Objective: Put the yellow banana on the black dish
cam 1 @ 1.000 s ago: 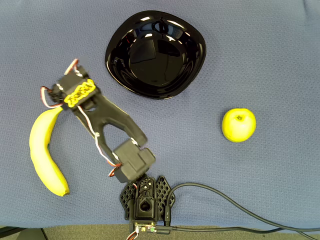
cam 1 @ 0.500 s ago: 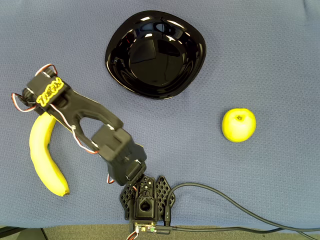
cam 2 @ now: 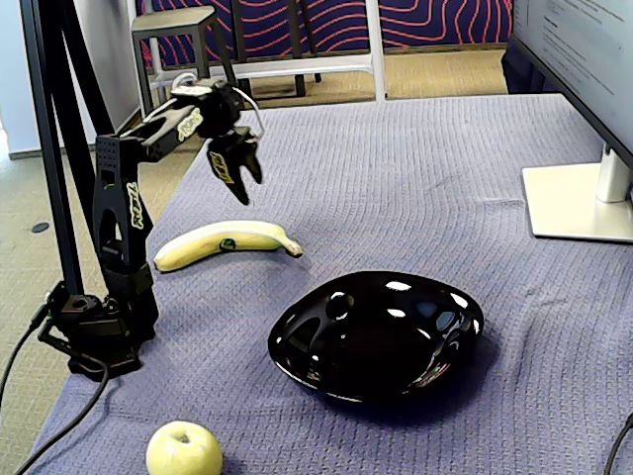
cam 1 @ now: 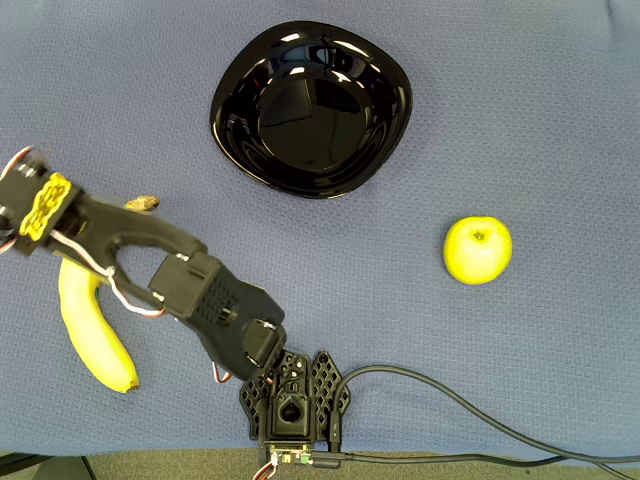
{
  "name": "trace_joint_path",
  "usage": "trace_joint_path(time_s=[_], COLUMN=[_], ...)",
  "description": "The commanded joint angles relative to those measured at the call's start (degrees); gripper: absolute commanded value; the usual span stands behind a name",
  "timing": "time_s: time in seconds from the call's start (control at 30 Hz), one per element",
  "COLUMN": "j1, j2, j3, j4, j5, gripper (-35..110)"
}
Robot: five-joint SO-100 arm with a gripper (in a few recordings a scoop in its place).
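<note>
The yellow banana (cam 1: 88, 325) lies flat on the blue cloth at the left, its brown stem tip pointing toward the black dish (cam 1: 310, 108). In the fixed view the banana (cam 2: 223, 240) shows a green sticker and rests left of the glossy dish (cam 2: 376, 336). My arm (cam 1: 130, 235) crosses over the banana's upper part and reaches to the left edge of the overhead view. My gripper (cam 2: 247, 188) hangs in the air beyond the banana, fingers pointing down and slightly apart, holding nothing.
A yellow-green apple (cam 1: 477, 250) sits on the cloth to the right of the arm's base (cam 1: 290, 400). A black cable (cam 1: 480, 420) runs off from the base. A monitor foot (cam 2: 579, 198) stands at the table's far side in the fixed view.
The arm has swung left over the banana's upper end to the overhead view's left edge. The banana, dish and apple have stayed put.
</note>
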Motion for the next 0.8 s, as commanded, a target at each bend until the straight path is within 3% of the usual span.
trace_joint_path(time_s=[0.0, 0.3, 0.77], j1=[-2.11, -1.23, 0.35], j2=[2.29, 5.8, 3.25], j3=[-2.46, 7.65, 8.35], j4=[1.93, 1.49, -1.76], j5=[-2.99, -12.57, -11.16], gripper=[19, 18, 26])
